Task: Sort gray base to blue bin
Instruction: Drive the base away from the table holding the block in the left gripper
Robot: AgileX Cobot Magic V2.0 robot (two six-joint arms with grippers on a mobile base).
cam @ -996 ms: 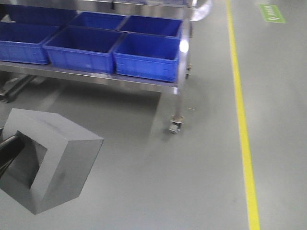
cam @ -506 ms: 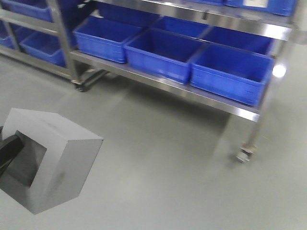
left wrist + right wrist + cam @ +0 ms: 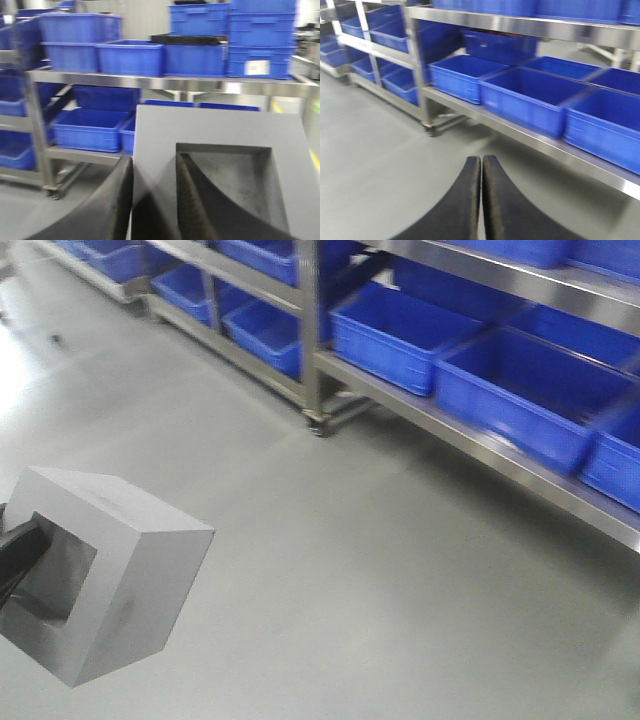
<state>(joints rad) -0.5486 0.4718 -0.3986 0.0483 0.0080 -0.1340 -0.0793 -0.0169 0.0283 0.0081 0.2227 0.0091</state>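
Smooth gray floor (image 3: 380,570) fills most of the front view. Along its far side run long stainless-steel shelving racks (image 3: 480,445) on upright legs. Rows of large rectangular bright-blue plastic bins (image 3: 400,335) sit side by side on the lower shelf, w/ more on the tiers above. All look alike, so can't tell which one is the target.

Matte gray cube-like block w/ a square recess, i.e. the gray base (image 3: 130,560), is at lower left of the front view. It's carried by the left arm, well apart from racks & bins and not in any bin. The recess face is turned toward the arm.

The left gripper (image 3: 152,170) has black curved fingers, partly spread & clamped across one wall of the block. One finger (image 3: 107,210) is on the outer side, the other (image 3: 200,210) is down inside the recess.

The right gripper (image 3: 481,167) has both black fingers pressed flat together, no gap & nothing btwn them. It hangs over bare floor in front of the lower shelf.
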